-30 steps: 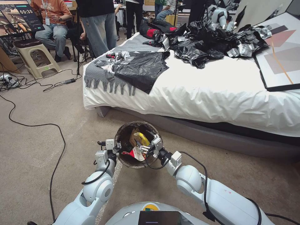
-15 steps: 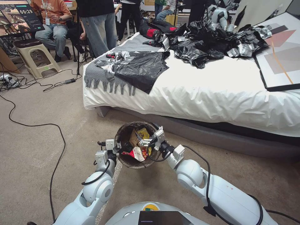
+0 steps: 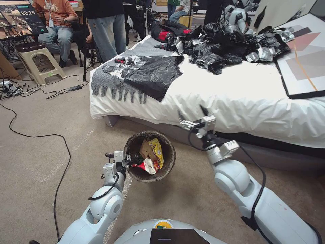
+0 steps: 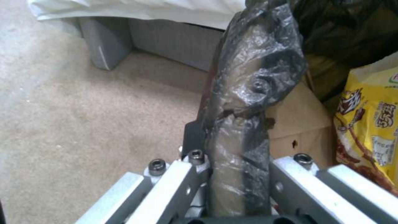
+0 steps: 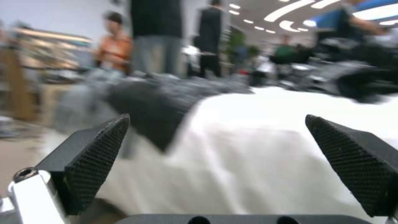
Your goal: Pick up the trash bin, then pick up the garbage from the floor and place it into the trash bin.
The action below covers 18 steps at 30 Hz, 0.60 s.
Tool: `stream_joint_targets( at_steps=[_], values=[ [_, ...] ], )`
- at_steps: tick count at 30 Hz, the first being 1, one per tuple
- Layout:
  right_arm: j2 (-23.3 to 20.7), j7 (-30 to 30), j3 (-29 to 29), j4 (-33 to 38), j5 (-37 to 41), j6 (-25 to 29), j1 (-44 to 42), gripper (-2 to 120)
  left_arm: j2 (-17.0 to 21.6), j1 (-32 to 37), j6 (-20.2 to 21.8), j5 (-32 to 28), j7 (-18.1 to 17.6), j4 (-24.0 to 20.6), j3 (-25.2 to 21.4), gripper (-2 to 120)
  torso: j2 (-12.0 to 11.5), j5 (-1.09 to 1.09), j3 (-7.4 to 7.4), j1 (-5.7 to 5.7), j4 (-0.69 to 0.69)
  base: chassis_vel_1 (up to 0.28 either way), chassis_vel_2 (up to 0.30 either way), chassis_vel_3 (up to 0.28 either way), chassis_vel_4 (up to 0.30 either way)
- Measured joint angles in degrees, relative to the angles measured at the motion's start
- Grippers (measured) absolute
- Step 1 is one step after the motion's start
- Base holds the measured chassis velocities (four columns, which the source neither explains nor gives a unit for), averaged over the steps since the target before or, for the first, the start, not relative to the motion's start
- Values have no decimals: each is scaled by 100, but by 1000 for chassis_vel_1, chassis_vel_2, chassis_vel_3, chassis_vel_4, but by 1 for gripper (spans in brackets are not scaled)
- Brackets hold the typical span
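The trash bin (image 3: 150,156), a small round bucket lined with crinkled dark plastic, is hanging just above the beige carpet (image 3: 40,162) near the bed's corner. The left tool (image 3: 126,159) is pinching the bin's rim; in the left wrist view its fingers are pressing the glossy liner (image 4: 248,93) between them. Inside the bin are lying the garbage pieces: a yellow snack wrapper (image 3: 157,151), a brown paper bag (image 3: 145,149) and a red-and-white wrapper (image 3: 146,166). The right tool (image 3: 192,117) is hovering beyond the bin, against the bed's white sheet (image 3: 237,98), with its textured black fingers (image 5: 99,155) spread wide and holding nothing. Open carpet is lying around the bin, with a black cable (image 3: 40,136) on the far side of the left arm.
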Motion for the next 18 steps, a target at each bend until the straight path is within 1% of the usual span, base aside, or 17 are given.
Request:
stream_joint_targets(
  at_steps=[2,3,4,6,10,12,18],
  values=[
    [112,130,398,18,-57,-143,-304,100,-16,8,-7,24,3,0,-38,3,0,0,0,0,2,0,0,0,0],
    [172,141,594,20,-124,-193,-500,100,-21,9,-16,36,9,0,-63,3,0,0,0,0,1,0,0,0,0],
    [172,141,594,20,-124,-193,-500,100,-21,9,-16,36,9,0,-63,3,0,0,0,0,1,0,0,0,0],
    [288,142,836,19,-290,-229,-819,100,-18,14,-31,50,16,7,-102,3,0,0,0,0,-1,0,0,0,0],
    [403,132,966,14,-508,-242,-1103,100,-9,25,-50,66,25,31,-122,3,0,0,0,0,-1,0,0,0,0],
    [499,118,998,-58,-758,-174,-1327,100,-11,37,-74,95,25,40,-137,3,0,-1,0,0,1,0,0,0,0],
    [602,121,931,-218,-1093,10,-1574,100,-33,66,-91,120,16,31,-151,3,0,0,0,0,1,0,0,0,0]
  ],
)
